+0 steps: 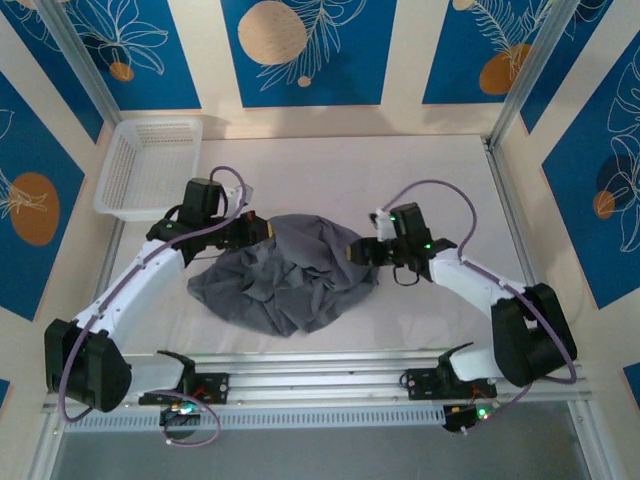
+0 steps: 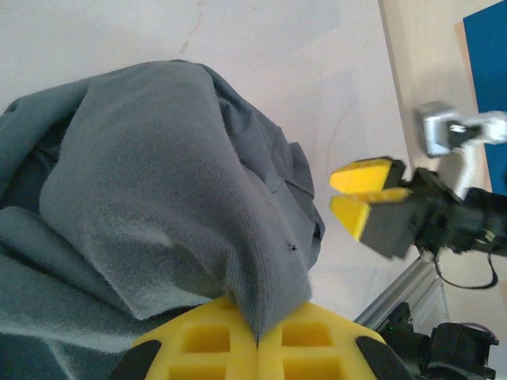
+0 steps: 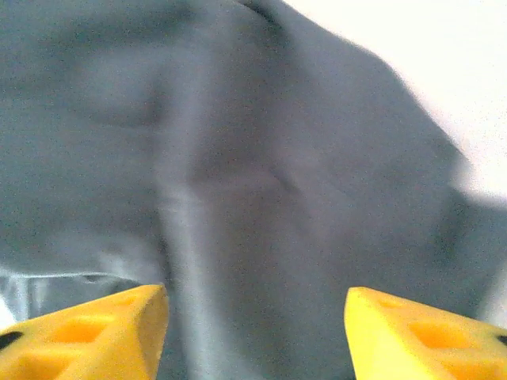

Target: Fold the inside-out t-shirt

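Up top, the fixed camera looks steeply down from behind the arm bases, far enough back to take in the whole table point(image 1: 420, 170). The left wrist camera rides high, right behind the left gripper point(image 2: 257, 336), and faces across the inside-out t-shirt point(image 2: 142, 182) to the right gripper point(image 2: 342, 194). It shares shirt, gripper and tabletop with the overhead. The right wrist camera is jammed in very close; the blurred grey ahead looks like that same shirt's right side.

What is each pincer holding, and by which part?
Left pincer is shut on a raised fold of the t-shirt; which garment part cannot be told. Right pincer is open, holding nothing.
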{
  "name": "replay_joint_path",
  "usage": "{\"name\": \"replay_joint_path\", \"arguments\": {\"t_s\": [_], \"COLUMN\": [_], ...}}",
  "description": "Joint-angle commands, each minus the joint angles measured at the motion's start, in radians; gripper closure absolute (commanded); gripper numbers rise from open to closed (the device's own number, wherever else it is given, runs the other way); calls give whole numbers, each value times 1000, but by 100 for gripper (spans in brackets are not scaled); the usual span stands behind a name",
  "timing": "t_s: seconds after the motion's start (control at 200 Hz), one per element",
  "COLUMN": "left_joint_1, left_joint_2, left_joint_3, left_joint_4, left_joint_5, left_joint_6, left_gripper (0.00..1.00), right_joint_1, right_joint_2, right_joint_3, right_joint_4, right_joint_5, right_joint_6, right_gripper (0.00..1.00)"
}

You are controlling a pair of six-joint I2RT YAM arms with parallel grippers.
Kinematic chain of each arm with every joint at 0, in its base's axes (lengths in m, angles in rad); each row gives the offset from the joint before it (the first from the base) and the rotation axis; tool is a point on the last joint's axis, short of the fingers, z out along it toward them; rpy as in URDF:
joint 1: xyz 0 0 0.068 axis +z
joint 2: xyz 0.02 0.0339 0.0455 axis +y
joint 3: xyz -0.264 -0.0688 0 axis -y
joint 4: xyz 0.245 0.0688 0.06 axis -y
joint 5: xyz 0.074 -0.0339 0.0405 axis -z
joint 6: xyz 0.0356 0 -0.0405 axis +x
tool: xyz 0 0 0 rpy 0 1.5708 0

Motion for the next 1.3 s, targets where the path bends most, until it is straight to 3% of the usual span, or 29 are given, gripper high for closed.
{"name": "replay_joint_path", "arguments": {"t_s": [0.0,0.11,0.2,0.285,0.36,0.465,0.51,0.57,0.63,0.685,0.775,0.855,0.98,1.115,1.215,1.295], "left_joint_1": [-5,-11,-13,-11,-8,6,17,29,31,31,31,31,4,-125,-224,-253], "left_joint_2": [2,-1,-3,8,43,112,152,220,280,303,290,221,11,-169,-169,-102], "left_joint_3": [29,48,55,83,138,183,199,254,332,374,390,328,106,-75,-128,-123], "left_joint_4": [26,18,12,-38,-120,-139,-124,-128,-171,-198,-235,-227,-108,-32,13,44], "left_joint_5": [48,33,11,-45,-108,-181,-186,-137,-102,-98,-150,-183,-190,-278,-340,-354], "left_joint_6": [-7,-8,-18,-40,-29,10,23,52,94,124,159,156,51,-61,-96,-90], "left_gripper": [100,100,100,100,99,96,95,91,89,84,59,48,42,43,45,44], "right_joint_1": [171,248,258,233,218,210,194,155,110,77,49,38,31,29,29,31], "right_joint_2": [-7,139,268,321,285,192,146,97,57,29,6,15,41,59,78,89], "right_joint_3": [15,123,183,238,286,297,274,226,161,123,124,145,158,164,185,194], "right_joint_4": [241,263,298,244,129,69,91,181,340,428,416,401,422,421,394,392], "right_joint_5": [106,126,131,89,-61,-285,-458,-635,-734,-740,-686,-660,-642,-636,-649,-660], "right_joint_6": [-393,-520,-532,-486,-474,-395,-330,-196,-17,99,157,181,222,231,239,256], "right_gripper": [21,20,24,63,100,100,100,100,100,100,100,100,100,100,100,100]}}
